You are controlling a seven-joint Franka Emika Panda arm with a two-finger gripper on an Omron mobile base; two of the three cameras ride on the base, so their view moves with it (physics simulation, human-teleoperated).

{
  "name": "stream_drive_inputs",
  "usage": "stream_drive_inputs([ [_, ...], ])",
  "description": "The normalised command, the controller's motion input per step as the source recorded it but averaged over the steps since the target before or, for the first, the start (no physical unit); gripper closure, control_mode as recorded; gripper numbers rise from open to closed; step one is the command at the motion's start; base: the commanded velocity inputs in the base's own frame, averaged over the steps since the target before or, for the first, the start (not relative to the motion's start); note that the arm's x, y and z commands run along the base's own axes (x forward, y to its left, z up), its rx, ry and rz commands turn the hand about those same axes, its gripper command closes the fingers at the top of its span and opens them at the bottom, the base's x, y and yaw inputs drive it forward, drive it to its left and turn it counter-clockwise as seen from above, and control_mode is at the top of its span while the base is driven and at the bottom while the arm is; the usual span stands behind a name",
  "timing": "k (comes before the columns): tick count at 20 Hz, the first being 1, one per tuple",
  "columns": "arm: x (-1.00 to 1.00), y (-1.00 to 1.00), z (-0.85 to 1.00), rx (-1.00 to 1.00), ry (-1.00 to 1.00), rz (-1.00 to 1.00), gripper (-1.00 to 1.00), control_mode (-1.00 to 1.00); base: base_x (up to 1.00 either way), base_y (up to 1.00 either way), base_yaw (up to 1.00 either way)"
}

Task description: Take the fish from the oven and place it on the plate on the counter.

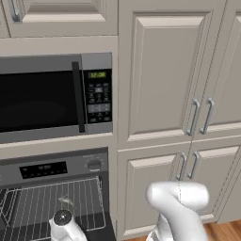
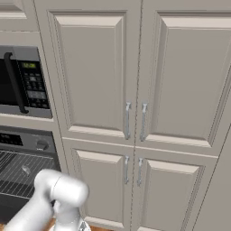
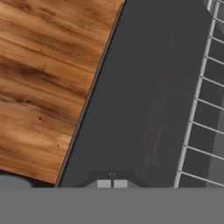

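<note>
The oven point(image 1: 47, 168) point(image 2: 22, 140) stands open below the microwave, its wire rack point(image 1: 42, 202) point(image 3: 205, 109) in sight. On the rack lies a small pale slim shape point(image 1: 66, 202) point(image 2: 26, 170) that looks like the fish. My white hand point(image 1: 63, 226) hangs low just in front of that shape, its fingers hidden there. In the hand view my gripper point(image 3: 112, 183) is shut, pads together with nothing between them, over the dark lowered oven door point(image 3: 140, 87). The plate and the counter are out of view.
A microwave point(image 1: 47, 99) point(image 2: 22, 81) sits above the oven. Tall beige cabinets point(image 1: 164, 70) point(image 2: 135, 90) with metal handles fill the wall to the right. Wood floor point(image 3: 43, 65) lies beside the open door. My elbow point(image 1: 179, 197) point(image 2: 63, 189) stands before the lower cabinets.
</note>
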Motion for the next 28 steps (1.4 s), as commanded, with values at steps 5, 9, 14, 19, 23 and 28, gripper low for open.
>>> stream_drive_inputs([
  [5, -0.15, -0.16, 1.0, 0.16, -0.31, 0.0, 1.0, -1.0, 0.0, 0.0, 0.0],
  [9, 0.01, -0.41, 0.96, 0.22, -0.17, -0.07, 1.0, -1.0, 0.0, 0.0, 0.0],
  [14, 0.2, -0.39, 0.78, 0.18, -0.09, -0.22, 1.0, -1.0, 0.0, 0.0, 0.0],
  [19, 0.25, -0.21, 0.58, 0.14, 0.02, -0.34, 1.0, -1.0, 0.0, 0.0, 0.0],
  [23, 0.31, -0.13, 0.36, 0.18, 0.02, -0.37, 1.0, -1.0, 0.0, 0.0, 0.0],
  [28, 0.1, 0.04, 0.05, 0.05, 0.02, -0.29, 1.0, -1.0, 0.0, 0.0, 0.0],
])
